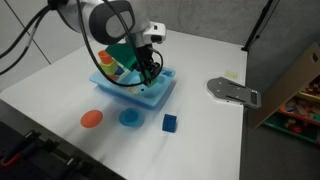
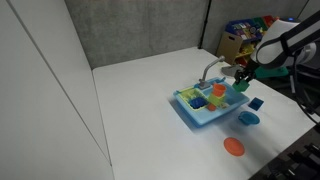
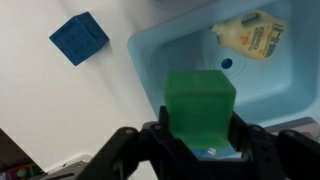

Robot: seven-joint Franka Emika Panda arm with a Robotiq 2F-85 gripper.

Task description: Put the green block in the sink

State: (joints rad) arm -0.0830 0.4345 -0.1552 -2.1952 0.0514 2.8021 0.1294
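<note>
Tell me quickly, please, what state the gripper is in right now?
Gripper: closed on the green block, held over the sink.

Your arm [image 1: 105, 22] comes in from above and bends down at the wrist, so your claw [image 1: 148, 68] points down toward the table. In the wrist view, your two dark fingers [image 3: 158, 135] press against opposite sides of the block [image 3: 200, 100] and clamp it between them.

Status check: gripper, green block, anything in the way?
Gripper shut on green block. Block held over sink, not yet released. Yellow bottle lies in the sink.
</note>
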